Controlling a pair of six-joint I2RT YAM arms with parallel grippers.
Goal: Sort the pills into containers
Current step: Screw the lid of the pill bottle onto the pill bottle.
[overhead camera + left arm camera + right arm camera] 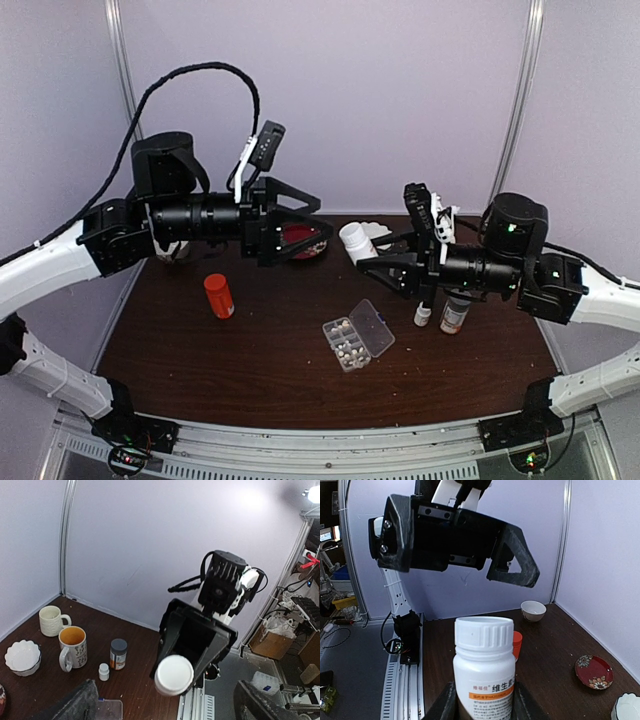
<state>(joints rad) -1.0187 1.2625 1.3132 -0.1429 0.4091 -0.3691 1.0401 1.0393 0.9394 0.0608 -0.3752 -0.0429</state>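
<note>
Pills (345, 343) sit in the organizer box (374, 328), mid-bench (250, 350), lid open (maybe more inside the bottle, can't see). They're tiny, light and roll easy, so I reckon pouring beats pinching. Right gripper (368, 250) is clamped round the body of the capped white bottle (484, 670), held up off the bench. Left gripper (322, 224) gapes wide, empty. Label: orange band, Chinese txt, looks like 维生素; rest unreadable.

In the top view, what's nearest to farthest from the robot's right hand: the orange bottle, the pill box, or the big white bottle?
1. Big white bottle: held in the right hand.
2. Pill box: mid-table, toward the bases.
3. Orange bottle: far over on the left.
</note>
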